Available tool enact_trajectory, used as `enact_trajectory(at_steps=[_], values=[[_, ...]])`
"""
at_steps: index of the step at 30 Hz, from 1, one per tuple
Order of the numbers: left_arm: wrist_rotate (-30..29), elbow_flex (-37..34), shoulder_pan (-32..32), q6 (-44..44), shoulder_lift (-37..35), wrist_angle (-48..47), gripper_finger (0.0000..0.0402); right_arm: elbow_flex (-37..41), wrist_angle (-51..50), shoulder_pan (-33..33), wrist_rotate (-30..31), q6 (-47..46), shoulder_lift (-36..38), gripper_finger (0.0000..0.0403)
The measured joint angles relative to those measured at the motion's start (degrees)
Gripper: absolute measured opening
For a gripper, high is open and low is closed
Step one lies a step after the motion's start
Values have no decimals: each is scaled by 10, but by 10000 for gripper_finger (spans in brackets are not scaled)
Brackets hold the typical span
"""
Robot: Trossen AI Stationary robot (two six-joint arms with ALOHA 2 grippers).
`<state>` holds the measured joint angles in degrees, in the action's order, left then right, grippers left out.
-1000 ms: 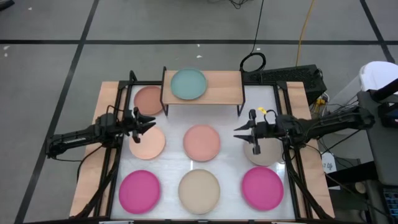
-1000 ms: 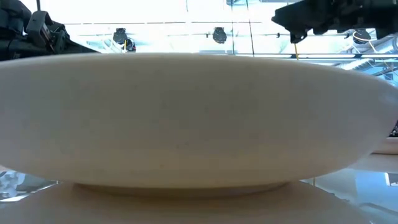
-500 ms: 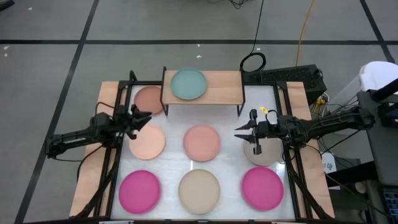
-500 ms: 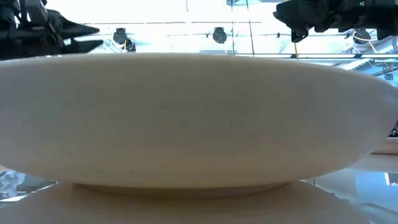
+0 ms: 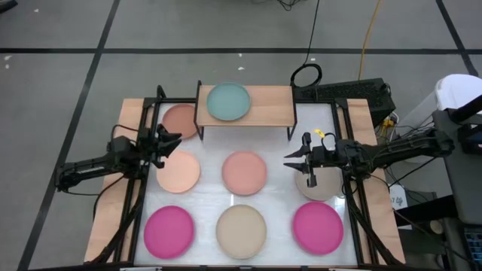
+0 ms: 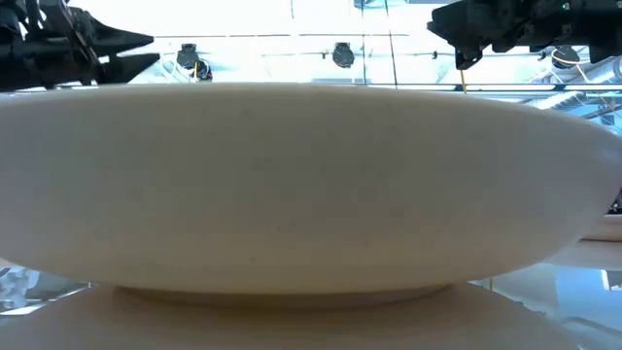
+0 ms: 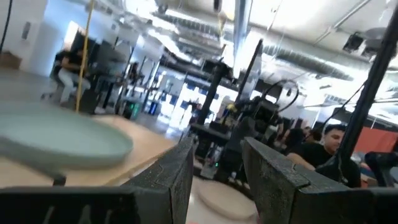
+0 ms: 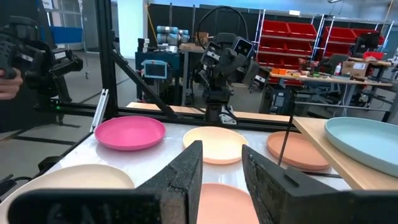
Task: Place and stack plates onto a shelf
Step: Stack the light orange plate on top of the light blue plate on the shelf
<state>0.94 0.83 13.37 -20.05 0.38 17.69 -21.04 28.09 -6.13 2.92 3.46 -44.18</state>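
The shelf carries only the pale teal plate; seven plates lie on the surface in front of it. My left gripper, fingers parted and empty, hovers beside the brownish-red plate under the shelf's left end, probably my next pick. My right gripper, fingers also parted and empty, waits right of the shelf.

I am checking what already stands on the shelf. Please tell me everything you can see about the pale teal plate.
The pale teal plate is round, shallow and matte, with a low raised rim. It lies flat on the light wooden top of the shelf, toward the shelf's left half. It is alone there, with nothing stacked on it, and neither gripper touches it. The right wrist view shows bare wood between its rim and the shelf's front edge.
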Motion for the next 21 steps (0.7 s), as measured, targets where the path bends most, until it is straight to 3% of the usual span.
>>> enact_trajectory(at_steps=[4, 8, 15, 21], values=[[21, 53, -11, 46, 12, -32, 145, 0, 5, 0, 0, 5, 0, 98], [-4, 134, -32, 80, 70, -129, 145, 0, 5, 0, 3, 9, 0, 98], [-54, 276, -71, 90, 256, -349, 145, 0, 5, 0, 4, 22, 0, 98], [-66, 323, -93, 33, 423, -497, 145, 0, -5, 0, 2, 3, 0, 98]])
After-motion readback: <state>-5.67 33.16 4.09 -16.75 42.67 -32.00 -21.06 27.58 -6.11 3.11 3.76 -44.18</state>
